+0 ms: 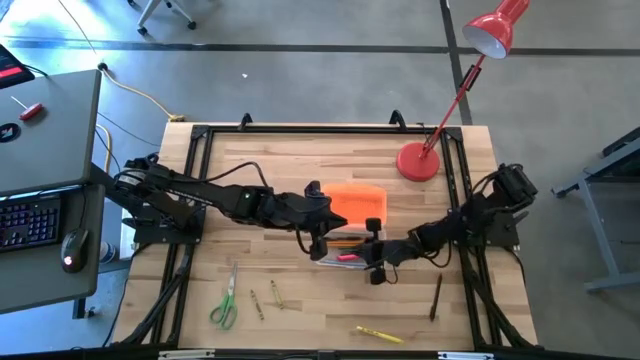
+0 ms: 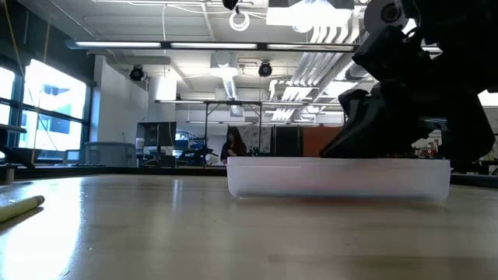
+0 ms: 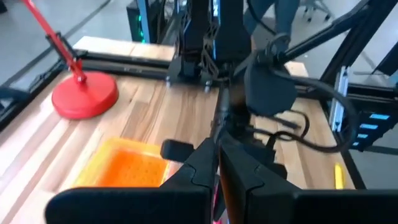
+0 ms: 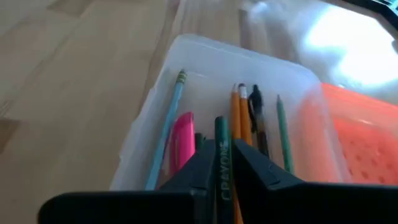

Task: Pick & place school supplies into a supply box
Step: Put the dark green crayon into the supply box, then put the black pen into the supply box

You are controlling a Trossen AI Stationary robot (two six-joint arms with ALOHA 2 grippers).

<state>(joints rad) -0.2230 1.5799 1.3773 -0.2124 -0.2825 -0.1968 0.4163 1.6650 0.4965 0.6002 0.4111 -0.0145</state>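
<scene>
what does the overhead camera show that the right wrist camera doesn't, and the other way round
Only the high view shows the green-handled scissors, loose pencils on the wooden table, the round red lamp base and both arms. Only the right wrist view shows the right gripper shut on a dark green crayon, over a pink marker. Both show the clear plastic supply box and its bright orange lid.

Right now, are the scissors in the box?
No, in the high view the scissors lie on the table near its front-left corner, well apart from the box.
</scene>
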